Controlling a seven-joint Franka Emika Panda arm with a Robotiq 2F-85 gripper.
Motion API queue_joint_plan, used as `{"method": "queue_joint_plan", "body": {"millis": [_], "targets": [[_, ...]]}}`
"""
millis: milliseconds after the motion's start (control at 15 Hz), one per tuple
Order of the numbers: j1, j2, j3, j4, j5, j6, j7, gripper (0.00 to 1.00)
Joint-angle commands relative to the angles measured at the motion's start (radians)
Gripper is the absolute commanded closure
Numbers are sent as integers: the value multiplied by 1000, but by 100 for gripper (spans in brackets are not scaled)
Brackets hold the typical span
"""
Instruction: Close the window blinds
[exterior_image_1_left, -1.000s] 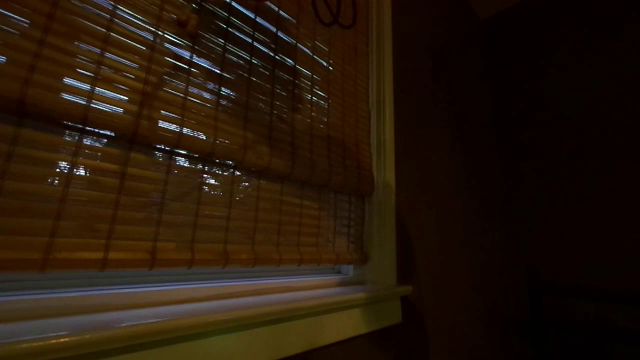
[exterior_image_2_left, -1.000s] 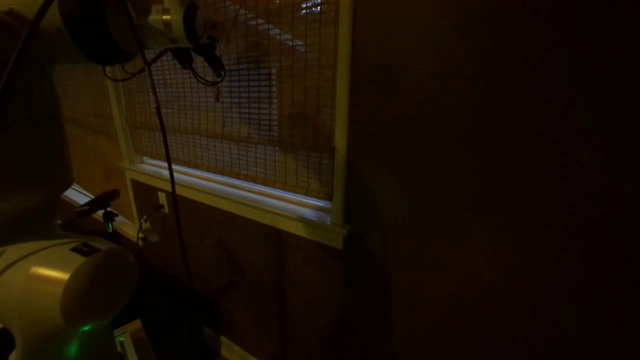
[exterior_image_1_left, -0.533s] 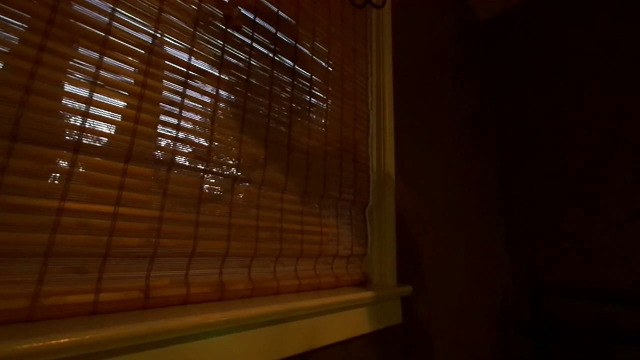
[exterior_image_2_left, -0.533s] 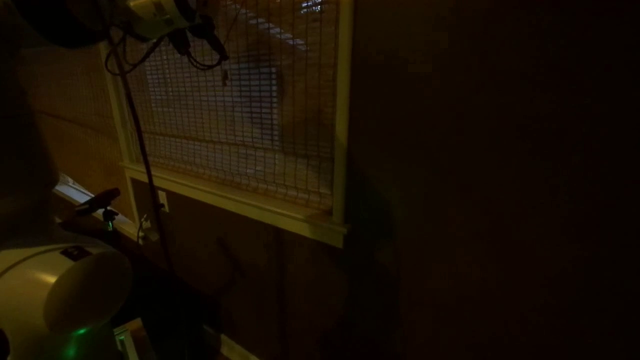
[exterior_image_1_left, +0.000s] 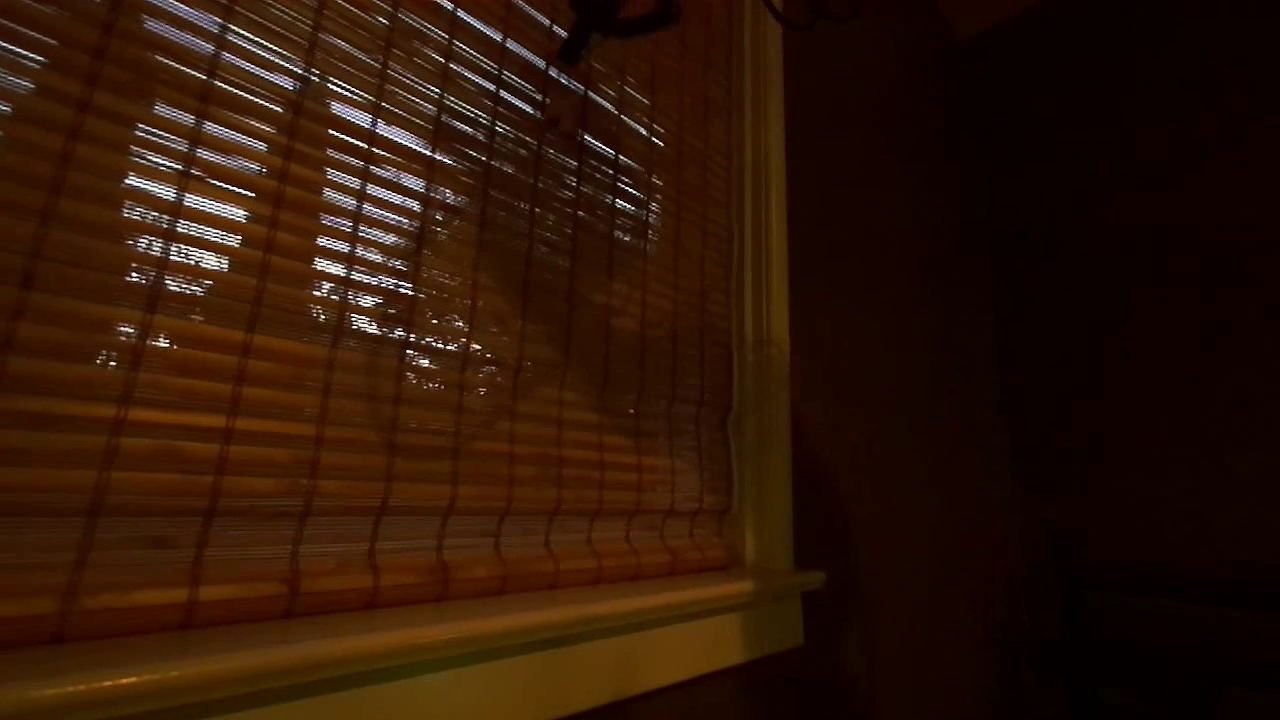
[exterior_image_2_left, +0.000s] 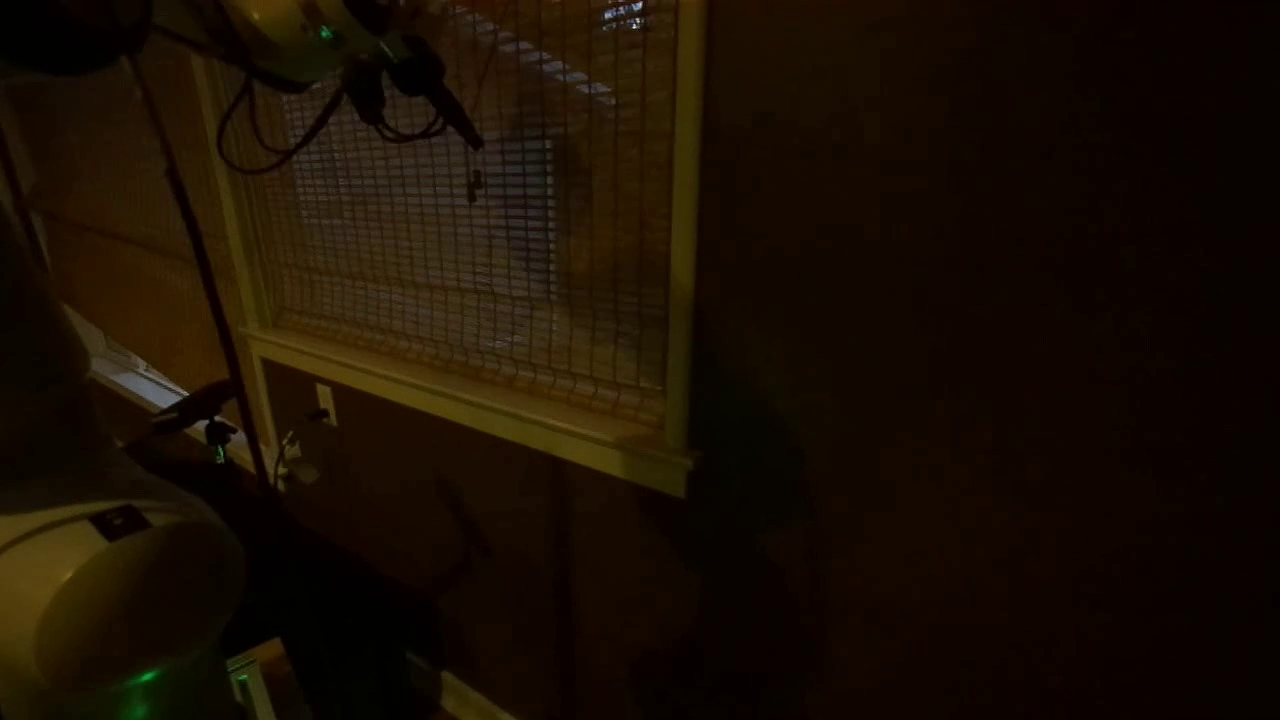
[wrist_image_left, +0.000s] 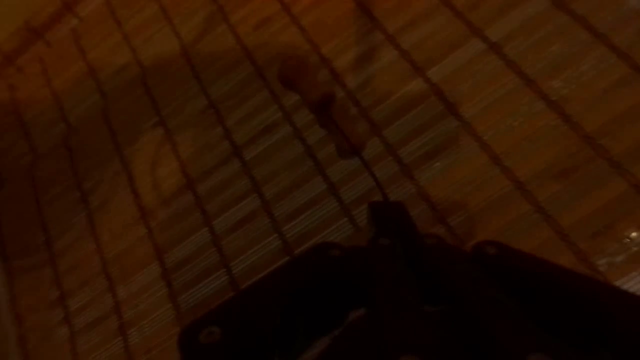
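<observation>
The window blinds, an orange-brown slatted bamboo shade, show in both exterior views (exterior_image_1_left: 300, 420) (exterior_image_2_left: 610, 310). Their lower edge reaches down to the sill. They fill the wrist view (wrist_image_left: 165, 165) behind my gripper. My gripper (wrist_image_left: 392, 217) has its fingertips together on a thin dark cord (wrist_image_left: 372, 172). Small tassels (wrist_image_left: 345, 125) hang from the cord just beyond the fingertips. In an exterior view the gripper (exterior_image_2_left: 474, 142) is in front of the upper part of the blinds, with a tassel (exterior_image_2_left: 474, 186) below it. The gripper's tip also shows at the top of an exterior view (exterior_image_1_left: 572, 48).
The pale sill (exterior_image_1_left: 420, 640) and window frame (exterior_image_1_left: 765, 300) border the blinds. Another shaded window (exterior_image_2_left: 130, 290) stands at the left. A dark cable (exterior_image_2_left: 195, 250) hangs from the arm. A small camera on a stand (exterior_image_2_left: 200, 405) and a wall outlet (exterior_image_2_left: 326, 403) are low down.
The blinds' lower edge dropped, covering the bright gap above the sill by half a second ago. My gripper with the cord moved to the right, and down lately, in the exterior views.
</observation>
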Motion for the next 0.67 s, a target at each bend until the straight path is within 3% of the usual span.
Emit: {"method": "queue_joint_plan", "body": {"millis": [0,600], "targets": [[-53,-95,31,-97,-21,-129,55,99],[-183,-288,75,-243,-132,-389,230,99]]}}
